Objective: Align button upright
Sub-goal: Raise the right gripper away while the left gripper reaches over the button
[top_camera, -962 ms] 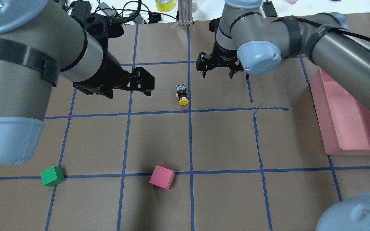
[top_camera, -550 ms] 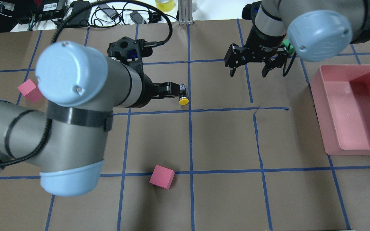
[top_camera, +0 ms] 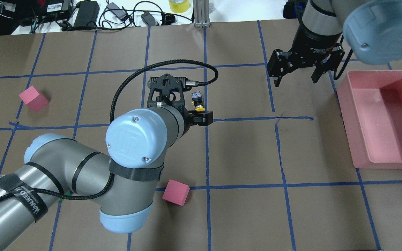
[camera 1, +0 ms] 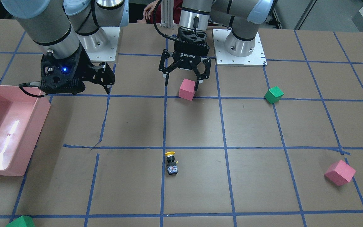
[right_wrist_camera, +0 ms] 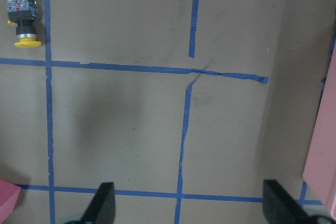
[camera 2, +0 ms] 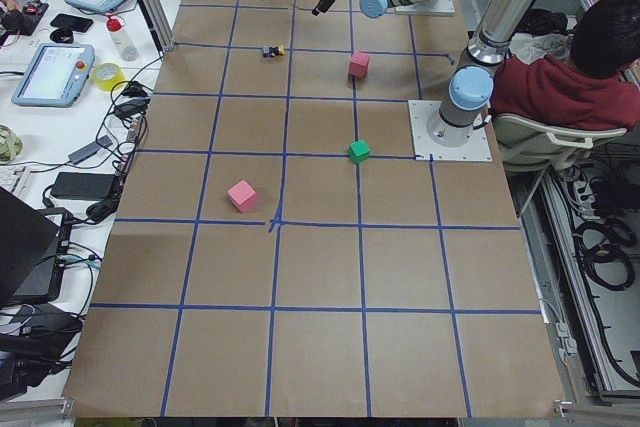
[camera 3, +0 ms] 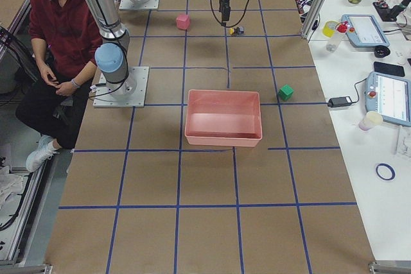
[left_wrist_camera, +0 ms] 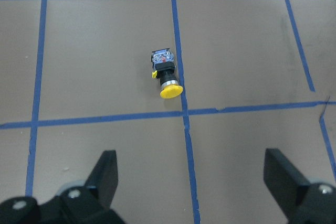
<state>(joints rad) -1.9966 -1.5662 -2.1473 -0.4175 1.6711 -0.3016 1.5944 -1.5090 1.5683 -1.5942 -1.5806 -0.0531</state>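
The button [top_camera: 196, 101] lies on its side on the brown table next to a blue tape line, yellow cap toward the robot. It also shows in the front view [camera 1: 170, 163], the left wrist view [left_wrist_camera: 165, 73] and the right wrist view [right_wrist_camera: 21, 19]. My left gripper [camera 1: 181, 80] is open and empty. It hangs above the table on the robot's side of the button, which lies ahead of its fingers [left_wrist_camera: 107, 171]. My right gripper [top_camera: 296, 82] is open and empty, up beside the pink bin and well to the right of the button.
A pink bin [top_camera: 347, 115] stands at the right edge. One pink cube [top_camera: 176, 192] lies near the robot and another [top_camera: 33, 98] at the left. A green cube [camera 1: 273, 94] lies on the robot's left and another [camera 1: 20, 222] at the far edge.
The left arm has swung round, and its gripper has come down toward the button. The right gripper has moved right toward the bin. The button has not moved.
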